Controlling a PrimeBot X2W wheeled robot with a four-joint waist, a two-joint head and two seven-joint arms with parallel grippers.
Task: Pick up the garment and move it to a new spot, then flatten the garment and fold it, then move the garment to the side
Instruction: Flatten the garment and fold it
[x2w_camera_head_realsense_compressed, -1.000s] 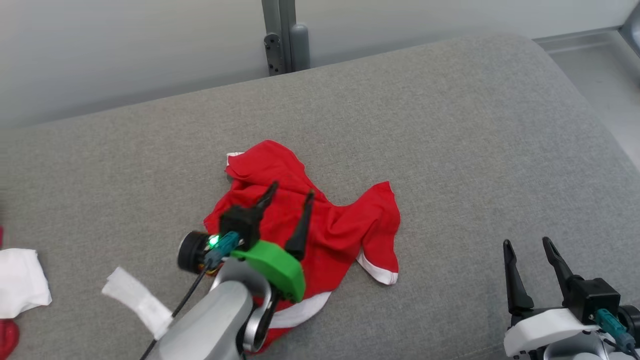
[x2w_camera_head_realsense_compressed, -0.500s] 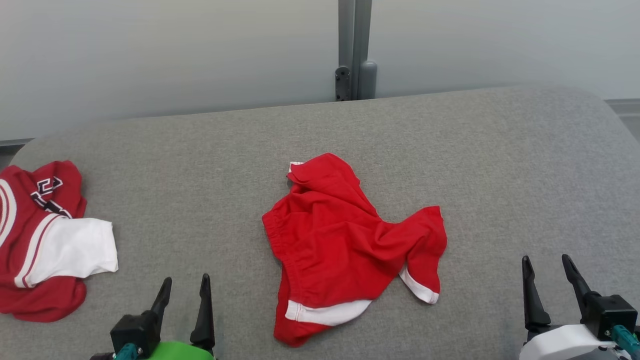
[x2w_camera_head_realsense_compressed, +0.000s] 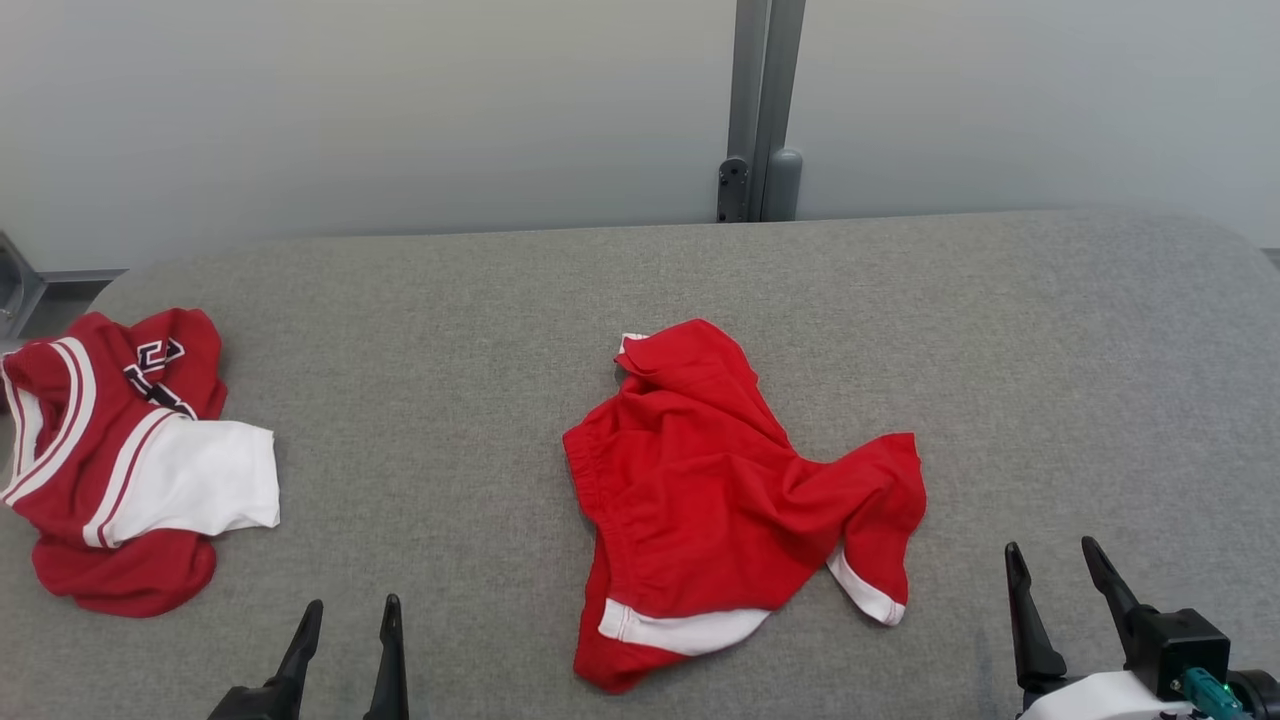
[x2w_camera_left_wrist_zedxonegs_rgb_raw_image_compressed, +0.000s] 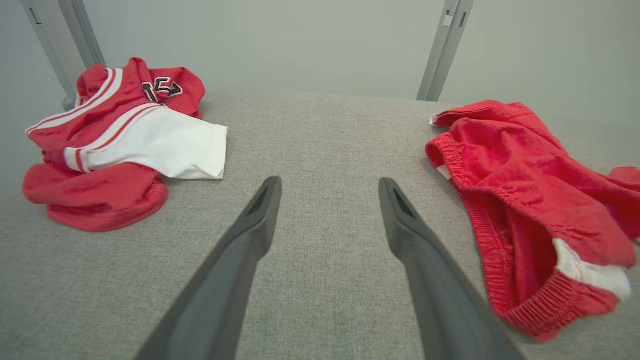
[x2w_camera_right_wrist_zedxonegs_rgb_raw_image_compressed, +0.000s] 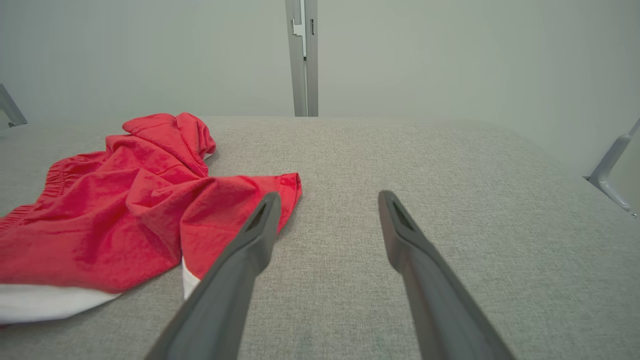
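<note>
The garment, red shorts (x2w_camera_head_realsense_compressed: 720, 490) with white trim, lies crumpled in the middle of the grey padded table (x2w_camera_head_realsense_compressed: 1000, 340). My left gripper (x2w_camera_head_realsense_compressed: 352, 602) sits at the bottom edge, left of the shorts, open and holding nothing. In the left wrist view this gripper (x2w_camera_left_wrist_zedxonegs_rgb_raw_image_compressed: 330, 181) hovers over bare fabric, the shorts (x2w_camera_left_wrist_zedxonegs_rgb_raw_image_compressed: 525, 200) off to its right. My right gripper (x2w_camera_head_realsense_compressed: 1050, 546) stands open at the lower right, just right of the shorts' leg. In the right wrist view that gripper (x2w_camera_right_wrist_zedxonegs_rgb_raw_image_compressed: 330, 195) is empty, with the shorts (x2w_camera_right_wrist_zedxonegs_rgb_raw_image_compressed: 125, 210) to its left.
A second garment, a red and white jersey (x2w_camera_head_realsense_compressed: 130, 460) with dark lettering, lies bunched at the table's left end, also seen as the jersey (x2w_camera_left_wrist_zedxonegs_rgb_raw_image_compressed: 115, 145) from the left wrist. A grey post (x2w_camera_head_realsense_compressed: 760, 110) stands behind the table's far edge against a pale wall.
My left arm has drawn back from above the shorts to the bottom edge. The head camera has shifted, bringing the jersey into view. The shorts keep their shape.
</note>
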